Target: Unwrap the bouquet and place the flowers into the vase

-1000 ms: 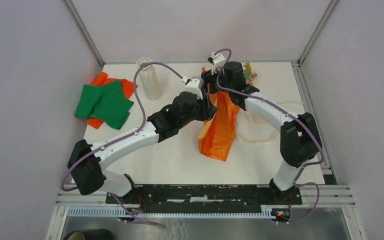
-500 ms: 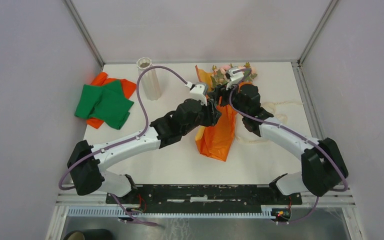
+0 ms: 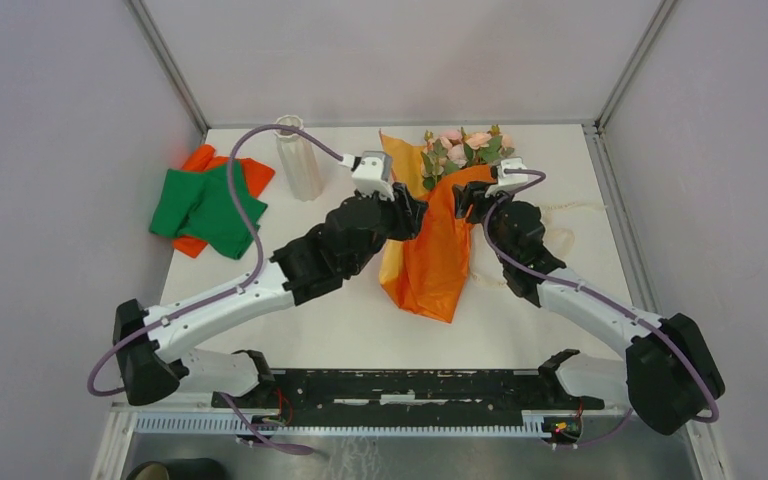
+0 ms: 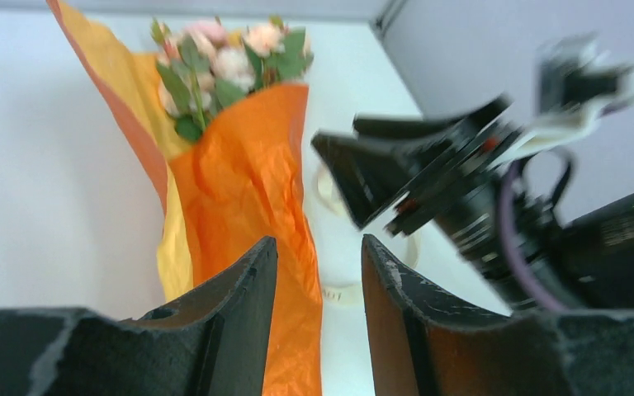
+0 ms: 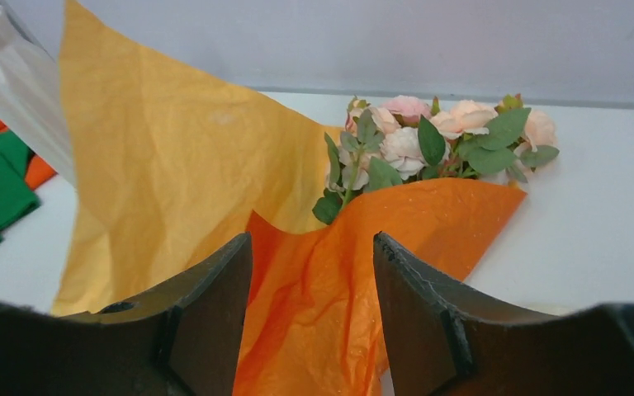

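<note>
The bouquet [image 3: 430, 255] lies in mid-table, its orange paper [image 5: 396, 239] still round the stems and a paler yellow flap [image 5: 165, 173] standing up on its left. The flowers [image 3: 465, 145], pink roses with green leaves, poke out at the far end. My left gripper [image 3: 415, 212] hangs open at the paper's left edge; in its wrist view the gripper [image 4: 318, 243] has paper and table beyond the gap. Over the wrap's right edge my right gripper [image 3: 467, 200] is open, and in its own view [image 5: 312, 239] nothing is pinched. The whitish ribbed vase [image 3: 297, 160] stands upright at the back left.
A green cloth [image 3: 210, 205] lies over an orange cloth [image 3: 200, 160] at the left edge. A cream ribbon loop [image 3: 550, 225] lies on the table right of the bouquet. Grey walls and metal frame posts close in the back and sides.
The right arm has pulled back toward the near right, uncovering the flowers. The left arm has risen. The yellow flap now stands up on the bouquet's left side.
</note>
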Controlling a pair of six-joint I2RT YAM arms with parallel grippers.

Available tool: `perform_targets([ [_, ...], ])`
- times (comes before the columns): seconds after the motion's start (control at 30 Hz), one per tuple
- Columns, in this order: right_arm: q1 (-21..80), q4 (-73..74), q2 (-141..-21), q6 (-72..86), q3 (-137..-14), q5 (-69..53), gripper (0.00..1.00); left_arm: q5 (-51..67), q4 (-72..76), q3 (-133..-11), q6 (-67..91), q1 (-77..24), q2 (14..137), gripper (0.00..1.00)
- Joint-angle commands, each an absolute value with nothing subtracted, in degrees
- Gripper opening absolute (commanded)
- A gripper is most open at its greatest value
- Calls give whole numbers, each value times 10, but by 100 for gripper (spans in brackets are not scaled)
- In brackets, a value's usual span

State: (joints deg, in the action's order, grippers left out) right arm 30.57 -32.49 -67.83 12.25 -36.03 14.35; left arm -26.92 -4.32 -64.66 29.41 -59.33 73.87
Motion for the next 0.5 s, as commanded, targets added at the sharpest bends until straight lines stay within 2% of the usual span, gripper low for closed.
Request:
perform_targets([
  [0.0,304,-299,-725,128,-394,152,62,-355,-46,-688,240,-596,687,49],
  [0.13,313,-252,-827,124,-454,63,62,-425,-69,-708,214,-616,683,50],
  [0.23,342,-201,-903,99,-506,47,63,-439,-85,-720,216,-616,711,50],
  [0.37,396,-107,-1000,55,-601,68,65,-414,-78,-719,235,-612,770,50],
  [0.47,424,-88,-1029,44,-626,101,65,-327,-39,-679,295,-565,792,46],
])
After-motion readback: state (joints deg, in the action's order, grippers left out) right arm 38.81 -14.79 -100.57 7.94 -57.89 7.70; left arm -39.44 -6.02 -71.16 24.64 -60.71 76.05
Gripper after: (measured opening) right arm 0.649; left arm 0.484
